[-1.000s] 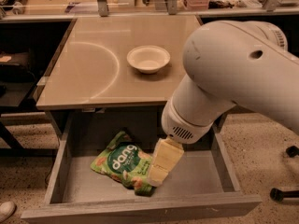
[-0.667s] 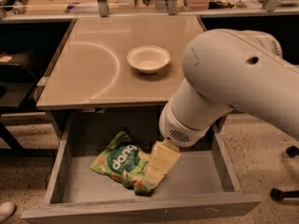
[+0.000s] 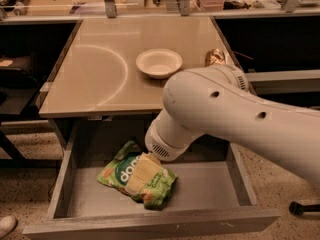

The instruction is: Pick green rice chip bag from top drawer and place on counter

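Observation:
The green rice chip bag lies flat on the bottom of the open top drawer, left of its middle, with the dark-green round logo partly showing. My gripper reaches down from the big white arm and sits on the middle of the bag, covering part of the logo. The beige counter lies above and behind the drawer.
A white bowl stands near the middle of the counter. A gold can lies at the counter's right edge, just behind my arm. Dark shelving flanks the counter on both sides. A shoe tip shows at the lower left.
My arm has swung left and the gripper has moved from the bag's right edge onto its middle. The gold can now shows behind the arm. The bag has not moved.

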